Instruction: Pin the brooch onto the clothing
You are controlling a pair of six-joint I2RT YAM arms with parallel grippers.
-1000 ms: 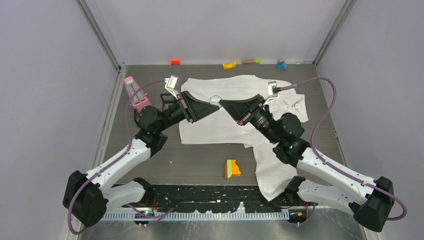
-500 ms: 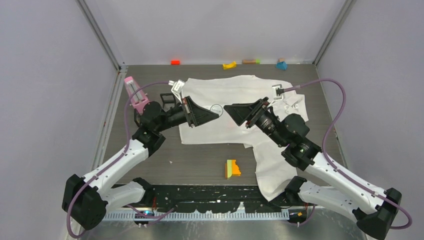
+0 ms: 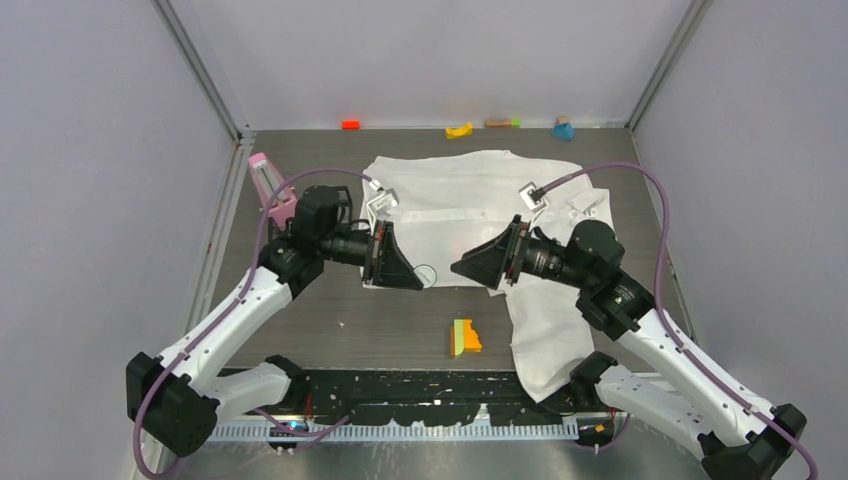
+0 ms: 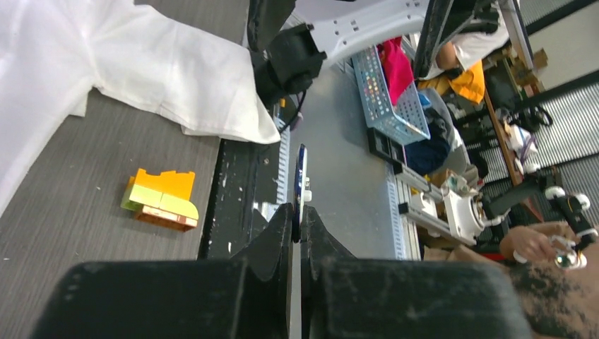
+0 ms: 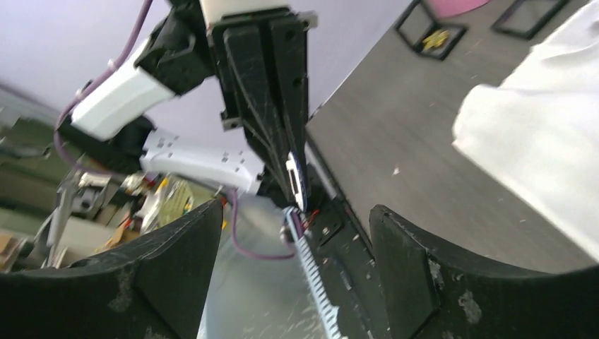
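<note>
the left end effector (image 4: pixel 297 220) has its two fingers pressed together on the brooch (image 4: pixel 301 175). the brooch stands on its edge between the tips, and its thin dark-blue disc reaches out past them. in the top view this end effector points to the right and a little downward, above the near edge of the clothing (image 3: pixel 460 200), and it does not touch the cloth.

directly opposite it is the right end effector (image 3: pixel 457 268), which points back at it. the tips of the two are near each other but apart. in its own wrist view the fingers (image 5: pixel 176 268) of the right end effector are spread wide with nothing between them, and the left end effector with the brooch is straight ahead of the gap.

the white clothing lies flat on the surface (image 3: pixel 380 320), below and beyond both end effectors, and one part hangs over the near edge under the right arm. nearer than the two tips, a yellow and orange block (image 3: pixel 464 337) lies on the bare surface. far beyond them, small coloured blocks (image 3: pixel 459 130) lie along the back wall. a pink object (image 3: pixel 265 180) is beside the left arm.
</note>
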